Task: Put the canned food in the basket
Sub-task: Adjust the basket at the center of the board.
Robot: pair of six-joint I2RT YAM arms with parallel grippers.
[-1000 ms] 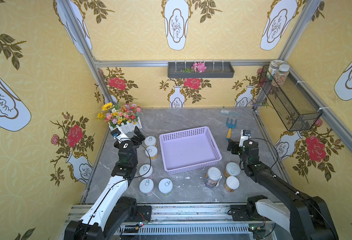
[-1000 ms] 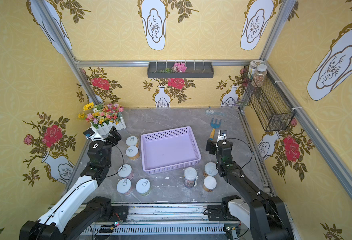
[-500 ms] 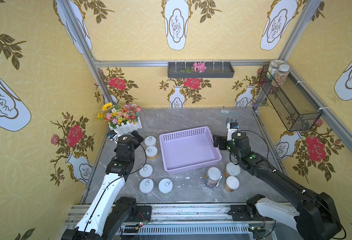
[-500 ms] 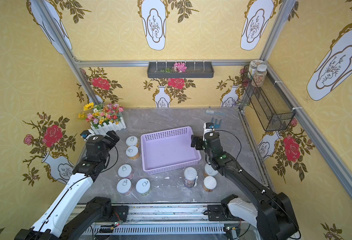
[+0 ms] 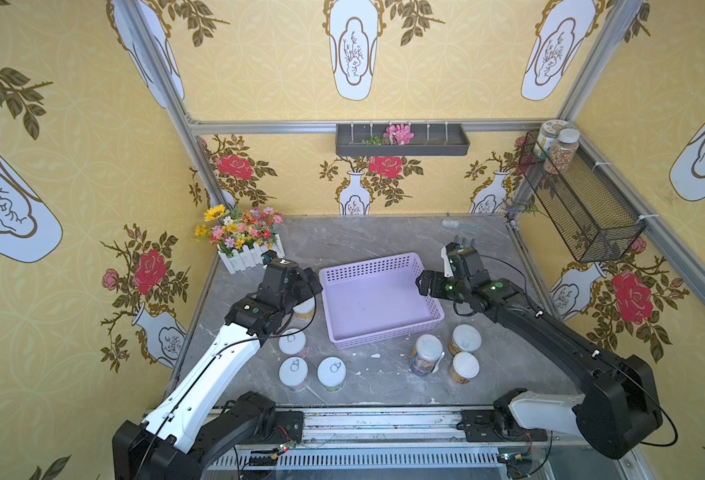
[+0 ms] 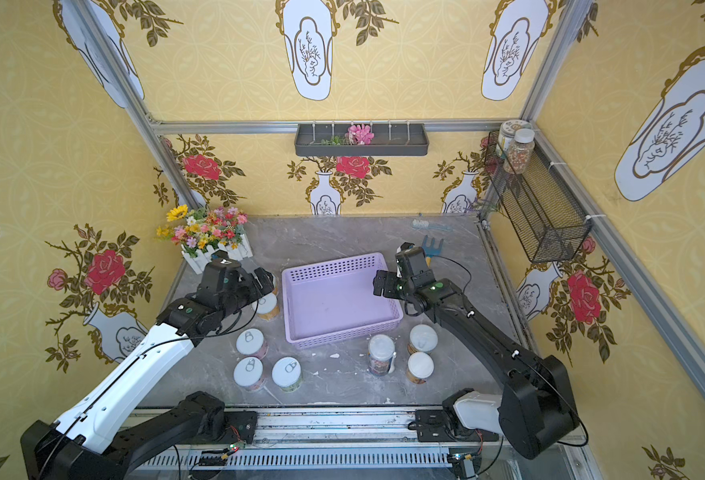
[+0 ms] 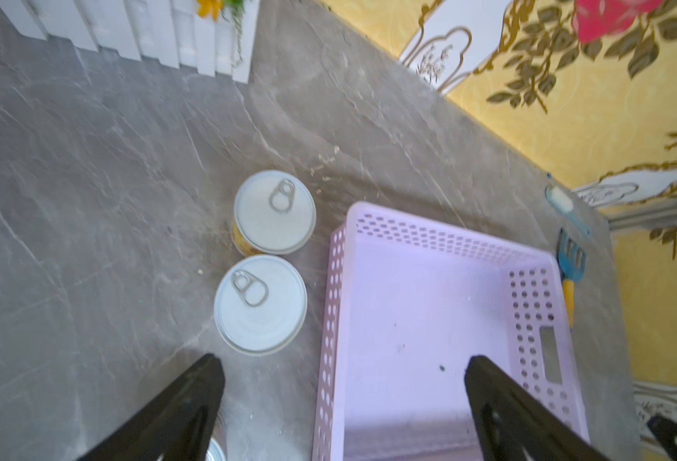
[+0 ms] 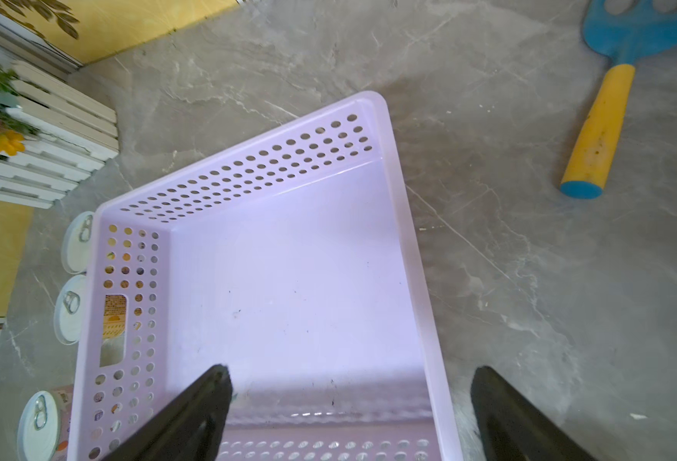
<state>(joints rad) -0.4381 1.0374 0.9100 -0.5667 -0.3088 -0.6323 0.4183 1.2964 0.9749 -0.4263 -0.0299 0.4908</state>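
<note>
While left pincer gapes, cans ahead, basket beside.

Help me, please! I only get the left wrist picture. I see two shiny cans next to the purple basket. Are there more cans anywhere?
Observer: Yes. Nearer the robot's base, a pink-labelled can and a green-labelled can stand side by side.
Operator: Any on the basket's other side?
Observer: Three white-lidded ones by its near right corner: a tall jar, a rear orange can and a front orange can.
Operator: Is the other gripper holding one?
Observer: No. The right gripper is open and empty, above the basket's right rim.
</note>
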